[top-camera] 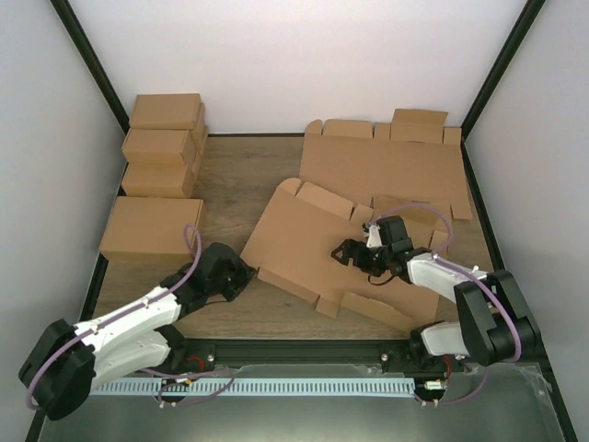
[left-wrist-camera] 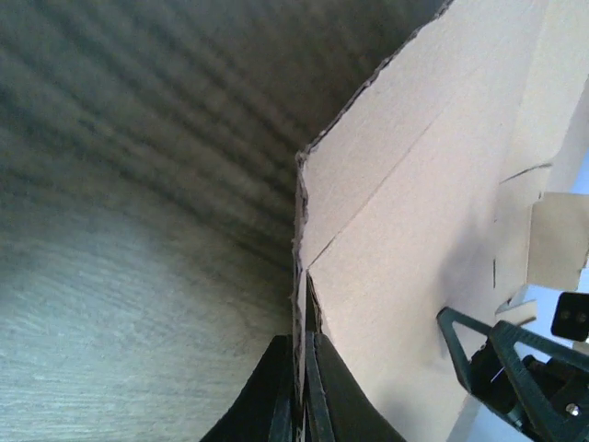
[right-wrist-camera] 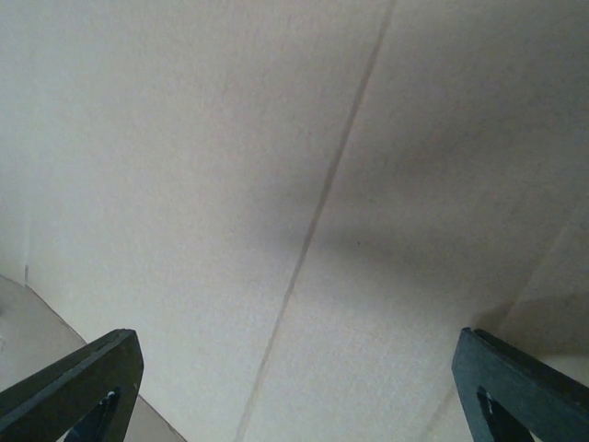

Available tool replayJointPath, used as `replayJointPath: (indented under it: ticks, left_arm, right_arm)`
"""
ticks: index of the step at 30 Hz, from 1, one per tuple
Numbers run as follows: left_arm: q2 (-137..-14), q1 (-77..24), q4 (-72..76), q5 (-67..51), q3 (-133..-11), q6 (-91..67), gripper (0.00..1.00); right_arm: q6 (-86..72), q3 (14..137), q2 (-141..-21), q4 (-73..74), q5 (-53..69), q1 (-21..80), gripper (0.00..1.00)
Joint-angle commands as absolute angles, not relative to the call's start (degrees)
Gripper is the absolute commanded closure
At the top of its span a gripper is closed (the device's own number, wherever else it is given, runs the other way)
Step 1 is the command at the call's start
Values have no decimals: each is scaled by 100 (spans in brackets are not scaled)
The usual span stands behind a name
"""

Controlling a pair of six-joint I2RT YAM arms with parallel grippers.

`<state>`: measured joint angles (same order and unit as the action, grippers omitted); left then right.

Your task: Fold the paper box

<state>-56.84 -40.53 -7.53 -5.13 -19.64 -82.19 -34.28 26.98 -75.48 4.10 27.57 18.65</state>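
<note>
The left gripper [left-wrist-camera: 300, 364] is closed tight on the left edge of the paper box [top-camera: 308, 241], which lies unfolded on the table [top-camera: 235, 175]. The right gripper [top-camera: 349, 252] is spread wide just above the box's middle panel, and nothing is gripped by it.

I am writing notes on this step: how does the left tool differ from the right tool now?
The left tool is shut on the near left edge of the paper box; the right tool is open and grips nothing. The left tool sits at the box's rim; the right tool is over its middle panel, fingers spread either side of a crease. Both are dark two-finger tools at the same box.
</note>
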Motion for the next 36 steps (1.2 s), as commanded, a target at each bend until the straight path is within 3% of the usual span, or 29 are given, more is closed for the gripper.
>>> replayJointPath:
  ticks: [1,9,17,26,36]
  left_arm:
    - [-5435,-4032,-1784,553,-2357,-7395,96]
    - [-5047,-3948,-3021,1729,-3096,-5902,96]
    - [-5108,-3296,-3445,1846,-3801,-4350,96]
    - [-4138,-3296,-3005,2217,-3798,-3271,96]
    - [-3990,-3296,-2801,2052,-3950,-2657,96]
  right_arm:
    - [-3176,2936,-7814,755,3333,1952,4]
    - [-2695,3272,-7190,1194,3452,1951,1]
    - [-2523,3718,-6886,1717,2841,1955,0]
    - [-3266,3593,-6438,2217,1205,1945,0]
    - [-3528,3393,-6419,2313,865,1945,0]
